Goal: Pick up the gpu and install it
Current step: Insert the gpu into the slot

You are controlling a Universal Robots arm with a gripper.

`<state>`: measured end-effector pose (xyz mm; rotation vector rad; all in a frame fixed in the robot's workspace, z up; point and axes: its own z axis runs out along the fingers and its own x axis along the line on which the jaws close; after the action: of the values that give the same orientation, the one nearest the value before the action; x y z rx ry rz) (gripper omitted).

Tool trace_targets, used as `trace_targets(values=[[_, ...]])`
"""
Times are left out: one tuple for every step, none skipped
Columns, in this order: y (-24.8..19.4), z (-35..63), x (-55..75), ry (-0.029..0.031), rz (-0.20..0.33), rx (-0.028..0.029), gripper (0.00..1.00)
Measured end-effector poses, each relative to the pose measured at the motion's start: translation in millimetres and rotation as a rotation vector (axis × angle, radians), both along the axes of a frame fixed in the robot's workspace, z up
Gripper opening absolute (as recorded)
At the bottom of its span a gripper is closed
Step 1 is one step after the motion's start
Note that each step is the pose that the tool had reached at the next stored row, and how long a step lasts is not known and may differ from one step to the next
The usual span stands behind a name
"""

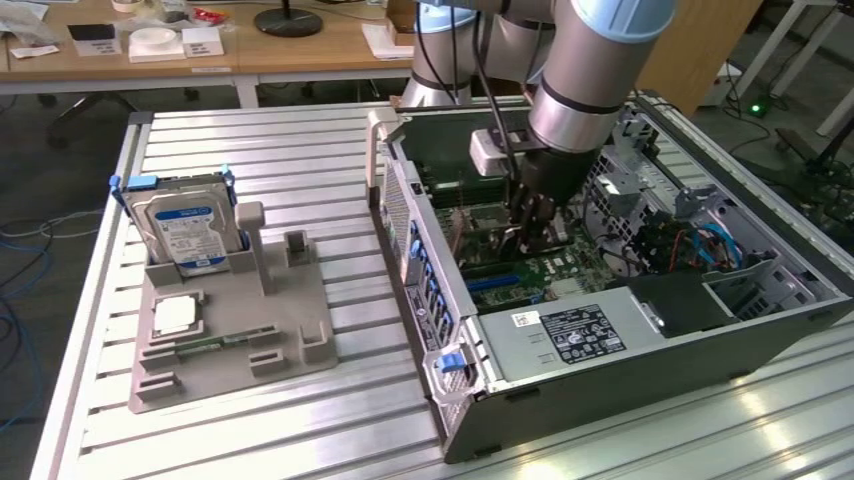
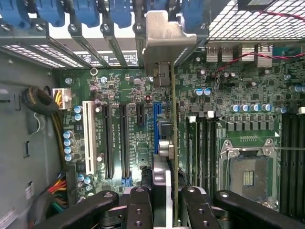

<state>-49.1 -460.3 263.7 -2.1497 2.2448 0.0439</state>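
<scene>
Gripper (image 2: 164,202) clamps the gpu (image 2: 167,143) edge-on, seemingly over the motherboard's (image 2: 128,90) blue slot (image 2: 156,126).

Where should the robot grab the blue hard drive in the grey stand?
Best guess: grip the hard drive by its top edge, coming straight down from above. It stands upright in the grey stand, so only its upper part sticks out free.
</scene>
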Motion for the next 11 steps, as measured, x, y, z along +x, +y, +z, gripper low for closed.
trace_targets(values=[[0.0, -1.5, -0.5, 0.0, 0.0, 0.0, 0.28], [0.0, -2.9, -1.1, 0.0, 0.0, 0.0, 0.28], [0.0, -4.2, -1.6, 0.0, 0.0, 0.0001, 0.28], [0.0, -5.5, -1.9, 0.0, 0.0, 0.0001, 0.28], [0.0, -7.0, -1.9, -0.0001, 0.0, 0.0002, 0.28], [0.0, -8.1, -2.0, -0.0001, 0.0, 0.0003, 0.28], [0.0, -8.5, -2.2, -0.0007, 0.0, 0.0006, 0.28], [0.0, -8.5, -2.4, -0.004, 0.0, 0.0007, 0.28], [0.0, -8.8, -2.6, -0.0078, 0.0, 0.001, 0.28], [0.0, -9.2, -2.8, -0.011, 0.0, 0.0013, 0.28], [0.0, -9.4, -3.1, -0.0143, 0.0, 0.0014, 0.28]])
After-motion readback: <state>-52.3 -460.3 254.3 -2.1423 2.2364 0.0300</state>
